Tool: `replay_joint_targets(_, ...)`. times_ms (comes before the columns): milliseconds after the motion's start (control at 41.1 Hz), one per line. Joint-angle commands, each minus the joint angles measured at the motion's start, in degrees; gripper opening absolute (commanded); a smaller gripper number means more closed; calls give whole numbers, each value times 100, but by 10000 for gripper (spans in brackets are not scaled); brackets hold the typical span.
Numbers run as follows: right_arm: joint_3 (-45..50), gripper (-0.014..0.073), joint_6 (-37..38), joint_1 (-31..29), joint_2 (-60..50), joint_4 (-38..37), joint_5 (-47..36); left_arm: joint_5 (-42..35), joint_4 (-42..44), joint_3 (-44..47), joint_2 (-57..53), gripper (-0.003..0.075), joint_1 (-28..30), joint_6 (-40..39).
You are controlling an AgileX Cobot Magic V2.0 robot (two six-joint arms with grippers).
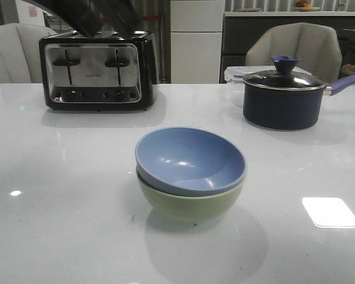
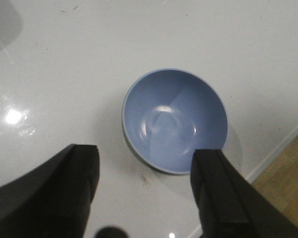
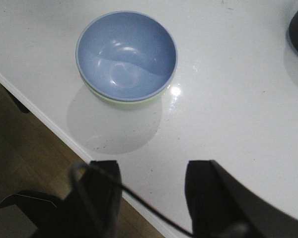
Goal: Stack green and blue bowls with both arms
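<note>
Both tools spread wide, left tool (image 2: pixel 146 191), right tool (image 3: pixel 151 196), matte blue bowl (image 1: pixel 190 160) nested in sage green bowl (image 1: pixel 189 204)

two bowls, one blue bowl (image 1: pixel 189 158), one green bowl (image 1: pixel 192 202), one toaster (image 1: pixel 97 70), one saucepan (image 1: pixel 283 97)

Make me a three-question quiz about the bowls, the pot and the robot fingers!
1. Where is the blue bowl?
A. inside the green bowl
B. beside the toaster
C. under the pot

2. What colour is the knob on the saucepan lid?
A. red
B. purple
C. yellow

3. How are the left gripper fingers?
A. shut on a bowl
B. spread apart, holding nothing
C. holding a spoon

Answers:
1 A, its rim sits just above the green rim.
2 B, matching the handle.
3 B, bare table shows between them.
</note>
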Motion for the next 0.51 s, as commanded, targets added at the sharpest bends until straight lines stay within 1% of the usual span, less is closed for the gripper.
replay_joint_targets(0,-154,425,-70,-4,-21,-21,-356,-176,63,313,-782,454,-26,0)
replay_joint_targets(268,-154,425,-70,-4,-21,-15,-380,20,797,1453,-2265,454,-26,-69)
replay_joint_targets(365,-154,425,-70,-4,-21,54,-349,20,1170,1764,-2720,454,-26,-521)
replay_joint_targets(487,-154,425,-70,-4,-21,265,-335,-25,1430,2074,-3089,454,-26,-1119)
